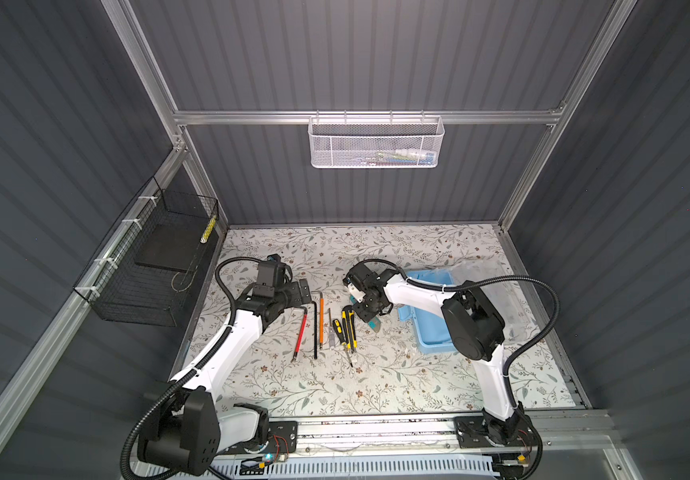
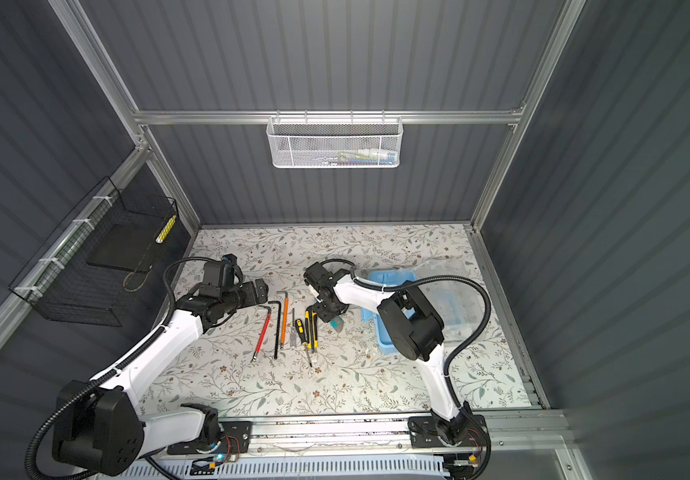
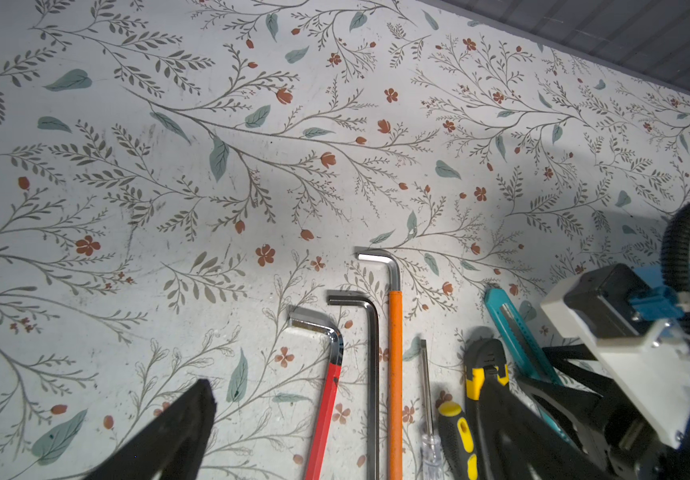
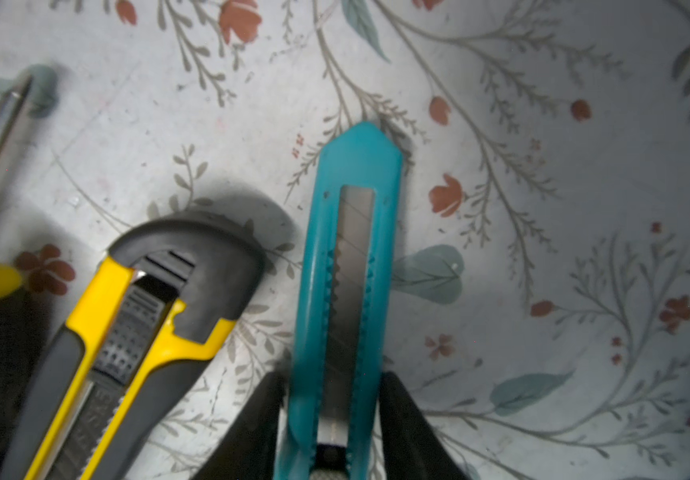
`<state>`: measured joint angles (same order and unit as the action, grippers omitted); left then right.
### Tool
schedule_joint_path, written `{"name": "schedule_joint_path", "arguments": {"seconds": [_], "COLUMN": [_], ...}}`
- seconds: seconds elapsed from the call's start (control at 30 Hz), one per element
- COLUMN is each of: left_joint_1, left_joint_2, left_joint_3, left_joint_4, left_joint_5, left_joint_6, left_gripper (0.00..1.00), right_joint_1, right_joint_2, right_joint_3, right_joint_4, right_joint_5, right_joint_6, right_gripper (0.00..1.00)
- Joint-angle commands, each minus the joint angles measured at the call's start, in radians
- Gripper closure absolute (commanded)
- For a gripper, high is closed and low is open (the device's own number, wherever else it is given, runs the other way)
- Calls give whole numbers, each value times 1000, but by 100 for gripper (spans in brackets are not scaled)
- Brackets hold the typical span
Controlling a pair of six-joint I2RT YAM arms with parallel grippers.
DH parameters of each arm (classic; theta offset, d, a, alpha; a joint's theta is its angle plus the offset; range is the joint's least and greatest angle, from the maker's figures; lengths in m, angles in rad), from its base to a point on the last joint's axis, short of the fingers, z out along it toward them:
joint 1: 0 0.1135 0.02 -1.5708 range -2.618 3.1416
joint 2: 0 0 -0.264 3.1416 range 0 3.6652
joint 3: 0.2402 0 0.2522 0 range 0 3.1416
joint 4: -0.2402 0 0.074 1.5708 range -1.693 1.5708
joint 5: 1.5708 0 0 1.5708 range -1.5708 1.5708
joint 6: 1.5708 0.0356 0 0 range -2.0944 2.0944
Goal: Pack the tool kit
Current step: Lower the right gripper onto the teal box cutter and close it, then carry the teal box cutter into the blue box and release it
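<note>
While my right gripper (image 4: 333,419) sits low over the bench (image 1: 376,386), its fingers (image 4: 401,415) flank the teal cutter (image 4: 351,266) on both sides. Looks clamped on it or v. nearly; I can't tell for sure that the pads bear on it, and the cutter seems to lie flat on the bench, not lifted. The left gripper (image 1: 298,292) hangs spread wide and empty, just beside the bent ends of the hex keys.

The tool kit (image 1: 428,309) is on the right of the bench, partly under my right arm, clear lid thrown back toward the wall. What I can see of its interior looks bare; the rest is hidden.

Progress, imo: barely begun. Left to pack: red hex key (image 1: 299,332), black hex key (image 1: 315,328), orange hex key (image 1: 321,311), clear-handled screwdriver (image 3: 428,407), black-yellow screwdriver (image 1: 341,336), yellow cutter (image 4: 135,345), teal cutter. Then shut the lid.
</note>
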<state>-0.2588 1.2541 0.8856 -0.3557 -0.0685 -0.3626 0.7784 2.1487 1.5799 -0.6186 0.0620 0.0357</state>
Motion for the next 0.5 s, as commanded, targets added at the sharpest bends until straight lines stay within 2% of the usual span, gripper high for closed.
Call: {"name": "schedule_joint_path", "arguments": {"seconds": [0.0, 0.2, 0.33, 0.47], "left_joint_1": [4, 4, 5, 4], "left_joint_2": [-2, 14, 27, 39], "left_joint_3": [16, 22, 27, 30], "left_joint_4": [-6, 4, 8, 12], "left_joint_5": [-7, 0, 8, 12], "left_joint_6": [25, 20, 19, 19], "left_gripper": [1, 0, 1, 1], "right_joint_1": [2, -18, -55, -139], "right_joint_2": [-51, -161, -271, -419], "right_joint_3": [-24, -35, -45, -105], "right_joint_4": [-14, -4, -46, -120], "right_joint_5": [44, 87, 102, 153], "right_joint_6": [54, 110, 144, 169], "right_gripper": [67, 78, 79, 80]}}
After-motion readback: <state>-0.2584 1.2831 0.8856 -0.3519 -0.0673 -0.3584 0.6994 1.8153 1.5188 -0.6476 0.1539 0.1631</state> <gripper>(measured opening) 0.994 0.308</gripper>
